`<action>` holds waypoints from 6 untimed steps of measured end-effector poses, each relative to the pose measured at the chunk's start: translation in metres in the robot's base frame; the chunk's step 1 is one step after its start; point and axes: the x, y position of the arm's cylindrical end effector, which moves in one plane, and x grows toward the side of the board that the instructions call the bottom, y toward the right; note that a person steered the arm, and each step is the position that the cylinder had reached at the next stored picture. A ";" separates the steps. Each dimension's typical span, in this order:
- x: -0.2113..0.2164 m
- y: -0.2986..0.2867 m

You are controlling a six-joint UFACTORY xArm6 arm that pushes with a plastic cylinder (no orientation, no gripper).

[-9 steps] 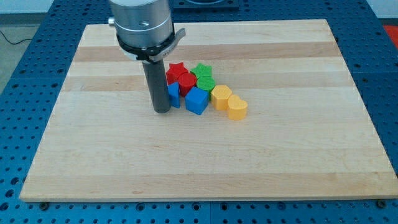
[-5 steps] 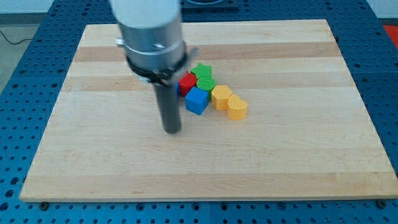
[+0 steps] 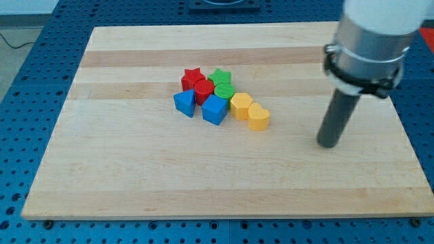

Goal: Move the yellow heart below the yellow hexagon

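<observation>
The yellow heart (image 3: 258, 117) lies near the board's middle. It touches the yellow hexagon (image 3: 241, 105), sitting to that block's lower right. My tip (image 3: 328, 144) is on the board well to the right of the yellow heart, about a hundred pixels away and slightly lower in the view. It touches no block.
A cluster sits left of the yellow blocks: a red star (image 3: 192, 77), a red block (image 3: 203, 90), a green star (image 3: 220, 76), a green block (image 3: 224, 91), a blue block (image 3: 184, 103) and a blue cube (image 3: 215, 109). The wooden board (image 3: 135, 176) rests on a blue perforated table.
My tip has swung from the left side of the cluster, down and across the board, to the right of the yellow heart. No block has moved.
</observation>
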 end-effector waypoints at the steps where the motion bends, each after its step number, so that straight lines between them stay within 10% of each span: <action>1: -0.052 -0.006; 6: -0.009 -0.149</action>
